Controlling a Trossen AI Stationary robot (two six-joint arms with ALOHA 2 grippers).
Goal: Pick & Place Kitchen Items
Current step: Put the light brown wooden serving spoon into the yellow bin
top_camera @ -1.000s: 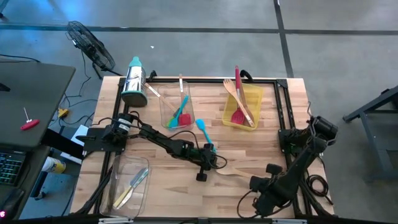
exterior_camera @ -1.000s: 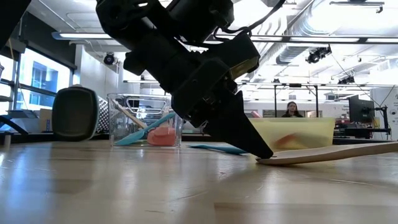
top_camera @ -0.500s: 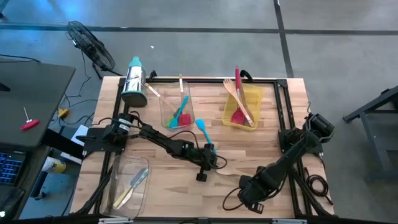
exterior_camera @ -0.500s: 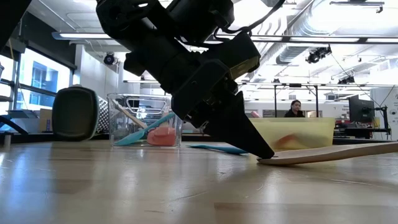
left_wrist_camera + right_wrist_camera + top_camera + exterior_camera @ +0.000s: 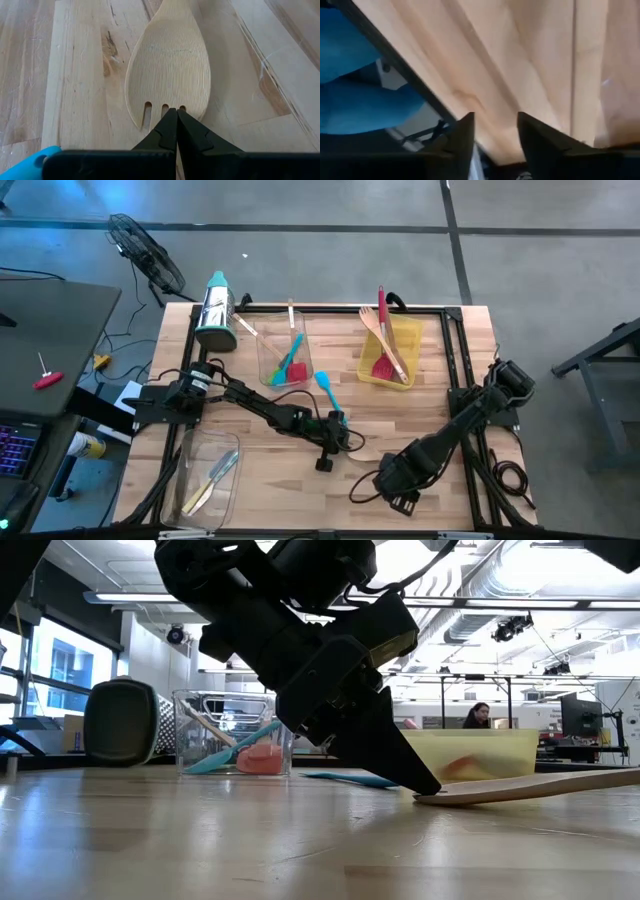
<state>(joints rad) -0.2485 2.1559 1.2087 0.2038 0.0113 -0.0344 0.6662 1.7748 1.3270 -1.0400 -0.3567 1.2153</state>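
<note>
Pale slotted wooden spoon (three slits), left end effector clenched against it.

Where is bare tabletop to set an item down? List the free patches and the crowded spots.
Free: the strip between the yellow bin and the right arm; the near middle, between the clear bin and the right tool. Crowded: the centre, where the left tool meets the wooden fork beside the blue spatula; and around the grater.
</note>
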